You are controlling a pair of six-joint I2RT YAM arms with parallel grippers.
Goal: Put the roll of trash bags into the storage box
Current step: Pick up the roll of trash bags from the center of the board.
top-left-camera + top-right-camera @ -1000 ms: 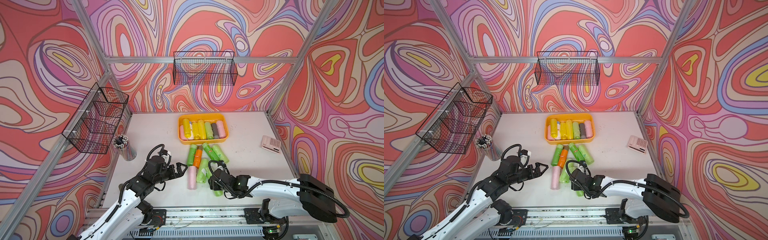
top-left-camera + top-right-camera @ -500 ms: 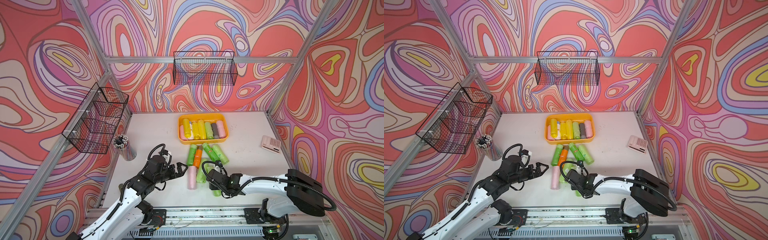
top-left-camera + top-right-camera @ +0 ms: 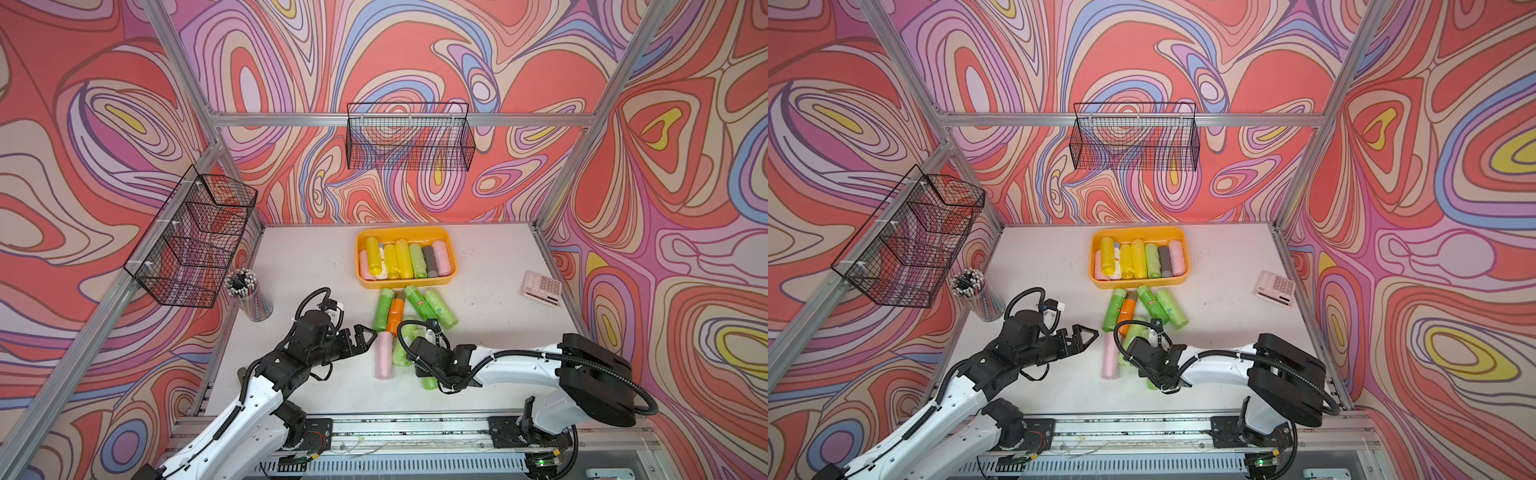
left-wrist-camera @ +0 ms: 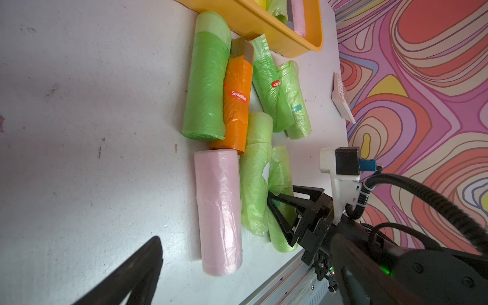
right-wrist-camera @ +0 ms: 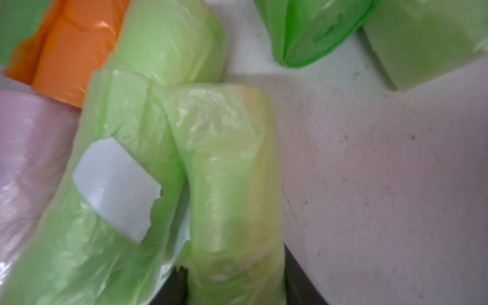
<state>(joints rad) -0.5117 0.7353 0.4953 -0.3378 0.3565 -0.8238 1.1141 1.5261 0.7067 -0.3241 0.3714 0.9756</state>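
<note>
Narrowed since a second ago, the right jaws are now seen clamped on a pale green roll (image 5: pixel 229 171), and the right elbow has been swung inward. That roll lies among loose rolls mid-worktop (image 3: pixel 311 257), at 6 o'clock of the storage box (image 3: pixel 405 283), not in it. In both top views the grip is hidden beneath the wrist; only the roll's near end (image 3: pixel 430 380) is shown. In the right wrist view the dark fingers (image 5: pixel 298 280) are cut off at the frame edge and blurred, pressed to both sides of the roll.

The left jaws are held spread wide, nothing grasped, just at 9 o'clock of a pink roll (image 3: pixel 384 353). The box is packed side by side with rolls. Bare worktop is left toward the pencil cup (image 3: pixel 249 293) at 9 o'clock and the calculator (image 3: pixel 542 288) at 3 o'clock.
</note>
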